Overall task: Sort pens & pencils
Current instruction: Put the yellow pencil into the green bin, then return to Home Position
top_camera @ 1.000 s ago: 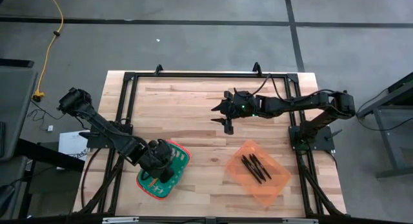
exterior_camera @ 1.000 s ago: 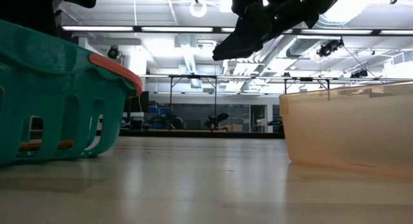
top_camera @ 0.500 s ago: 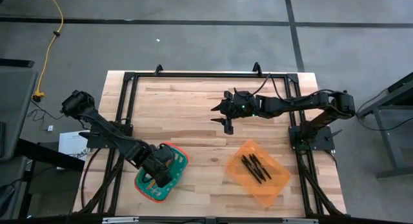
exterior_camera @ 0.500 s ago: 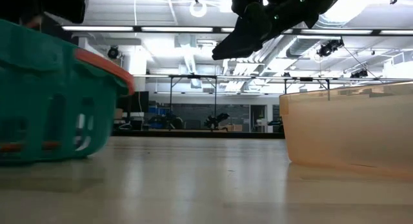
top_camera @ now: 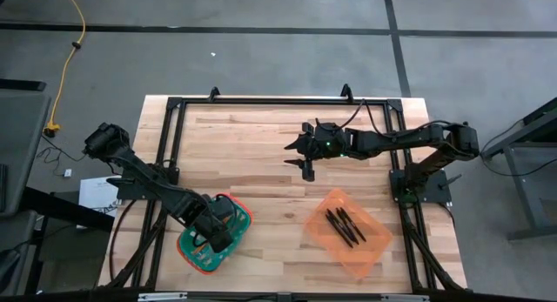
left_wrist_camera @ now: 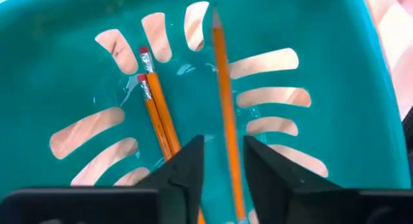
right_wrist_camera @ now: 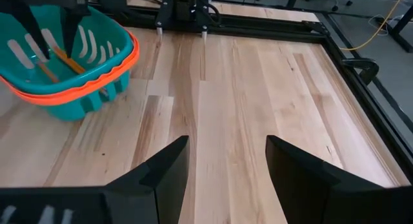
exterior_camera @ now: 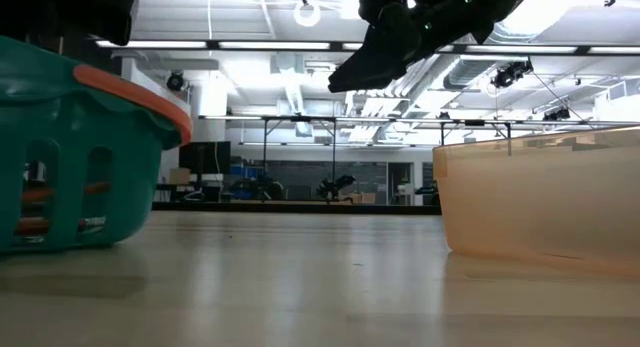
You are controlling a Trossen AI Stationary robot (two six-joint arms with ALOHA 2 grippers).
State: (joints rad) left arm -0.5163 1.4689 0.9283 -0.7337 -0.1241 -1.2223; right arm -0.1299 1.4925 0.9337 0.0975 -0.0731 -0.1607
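Three orange pencils lie on the floor of the teal basket (top_camera: 245, 217): two side by side (left_wrist_camera: 155, 101) and one apart (left_wrist_camera: 222, 114). My left gripper (left_wrist_camera: 224, 143) reaches down into the basket. It is open by a narrow gap, with a finger on each side of the single pencil and teal showing between pencil and fingers. Three black pens (top_camera: 344, 225) lie in the clear orange bin (top_camera: 374, 248). My right gripper (top_camera: 304, 154) hangs partly open above the table's middle, toward the far side, over bare wood. My left gripper comes from above into the basket (left_wrist_camera: 322, 121), its fingers (left_wrist_camera: 187, 166) astride the single pencil without pinching it. Whether the fingertips touch the basket's floor or the pencil, I cannot tell.
The basket (exterior_camera: 90, 167) stands near the table's near left corner and the bin (exterior_camera: 540, 197) near the near right corner. Bare wood lies between them and across the far half. A black frame (top_camera: 261, 102) runs along the table's edges.
The teal basket has slid a little toward the table's left and near edges, and my left gripper inside it has moved the same way. In the low view the basket has shifted left and turned slightly.
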